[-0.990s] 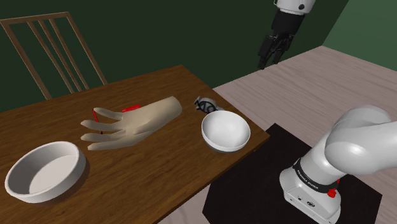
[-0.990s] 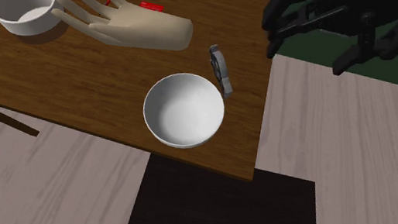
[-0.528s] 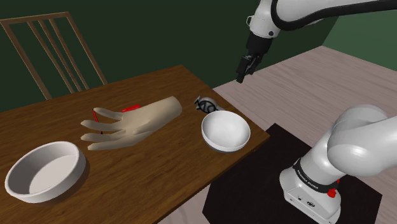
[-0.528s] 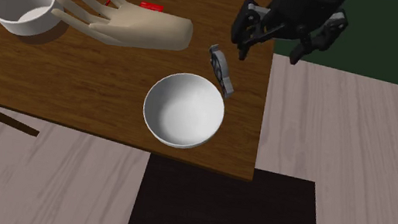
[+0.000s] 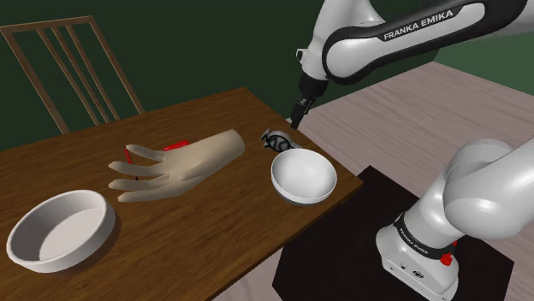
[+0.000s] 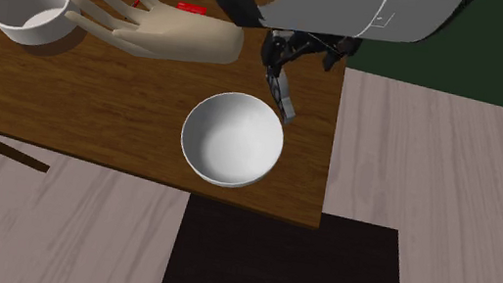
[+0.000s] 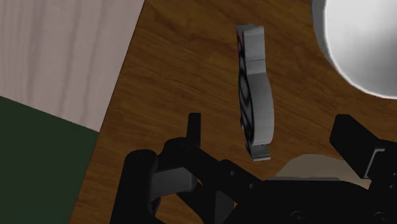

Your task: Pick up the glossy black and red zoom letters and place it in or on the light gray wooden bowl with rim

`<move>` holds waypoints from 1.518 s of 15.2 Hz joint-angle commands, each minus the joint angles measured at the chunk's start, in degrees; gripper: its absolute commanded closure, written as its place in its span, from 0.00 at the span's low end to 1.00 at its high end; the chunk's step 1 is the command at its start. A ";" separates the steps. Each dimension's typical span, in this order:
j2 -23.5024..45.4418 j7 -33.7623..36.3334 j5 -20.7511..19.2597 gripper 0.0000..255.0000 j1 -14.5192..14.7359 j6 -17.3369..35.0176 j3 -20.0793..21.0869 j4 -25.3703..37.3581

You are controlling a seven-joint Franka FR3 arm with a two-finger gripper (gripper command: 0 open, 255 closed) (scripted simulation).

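Dark wood table [image 5: 214, 224], green wall behind. Zoom letters [image 7: 254, 95]: grey slab on edge, just beside round bowl [image 5: 303, 178], far side from stand. Gripper [image 7: 270, 122]: over letters, fingers apart, no contact. Advice: descend straight, centre slab btwn pads, pinch thin faces, avoid bowl rim.

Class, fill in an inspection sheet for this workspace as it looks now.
Surface: brown wooden table, things spread out.
Job's things: grey-and-black zoom letters near the table corner; rimmed white bowl at the shoulder view's left.
Clutter: round white bowl; mannequin hand.
Grippers: pincer open, astride the letters, not touching.
Cables: nothing seen.
Surroundings: wooden chair, green wall, pale plank floor, black mat.
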 commanded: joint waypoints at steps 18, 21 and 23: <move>14.17 -4.06 0.24 0.00 2.22 16.65 0.67 -0.25; 14.16 -4.05 0.23 1.00 2.22 16.64 0.67 -0.25; 14.16 -4.05 0.23 1.00 2.22 16.64 0.67 -0.25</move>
